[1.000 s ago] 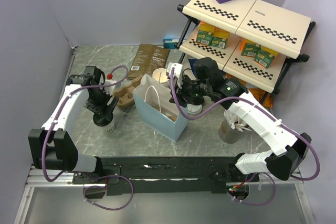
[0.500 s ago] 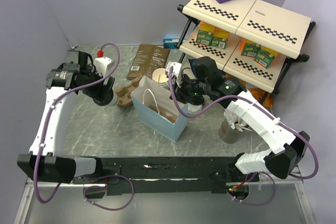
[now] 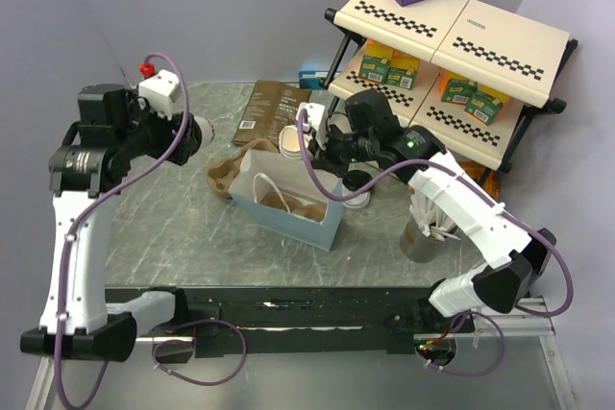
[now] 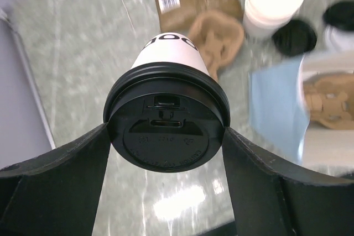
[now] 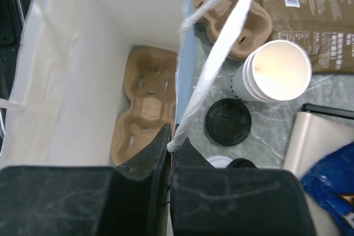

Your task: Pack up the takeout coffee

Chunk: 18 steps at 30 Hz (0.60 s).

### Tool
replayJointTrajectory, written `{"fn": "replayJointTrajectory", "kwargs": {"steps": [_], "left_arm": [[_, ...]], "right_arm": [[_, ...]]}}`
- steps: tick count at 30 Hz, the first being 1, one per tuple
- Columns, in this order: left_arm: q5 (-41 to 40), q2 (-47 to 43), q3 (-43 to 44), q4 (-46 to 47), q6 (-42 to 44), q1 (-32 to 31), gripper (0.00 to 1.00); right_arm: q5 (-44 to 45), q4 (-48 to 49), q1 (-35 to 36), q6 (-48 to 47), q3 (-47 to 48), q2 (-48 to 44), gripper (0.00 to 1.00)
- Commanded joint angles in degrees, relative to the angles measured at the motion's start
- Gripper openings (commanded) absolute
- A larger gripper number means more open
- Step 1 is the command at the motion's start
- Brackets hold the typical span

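Two brown moulded-pulp cup carriers showing! One black-lidded white paper cup. One pale-blue paper bag.

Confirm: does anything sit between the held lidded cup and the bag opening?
Nothing visible blocks it. The cup hangs in the air left of the bag. Only a spare carrier lies low between them, and the bag mouth is open.

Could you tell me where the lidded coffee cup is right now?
The lidded cup is at the left of the top view, held above the table in the left gripper, left of the pulp carrier and blue bag.
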Motion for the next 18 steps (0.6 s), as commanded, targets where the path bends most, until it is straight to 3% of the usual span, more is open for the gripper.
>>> {"fn": "replayJointTrajectory", "kwargs": {"steps": [1, 6, 11, 18], "left_arm": [[4.11, -4.8, 2.61, 6.68, -2.24, 0.43, 0.01], [12.55, -7.87, 2.87, 8.62, -3.65, 0.43, 0.01], [21.6, -12.53, -1.34, 14.58, -4.97, 0.43, 0.01], [37.24, -13.25, 0.31, 10.65, -4.26, 0.35, 0.01]], "right_arm": [[-0.98, -6.9, -0.07, -4.28, 9.25, 3.2, 0.0], [0.77, -10.17, 1.69, -7.54, 11.38, 4.35, 0.0], [1.83, -4.03, 2.92, -7.63, 4.89, -0.29, 0.0], [2.71, 3.02, 4.15, -2.55, -1.72, -4.26, 0.0]]}}
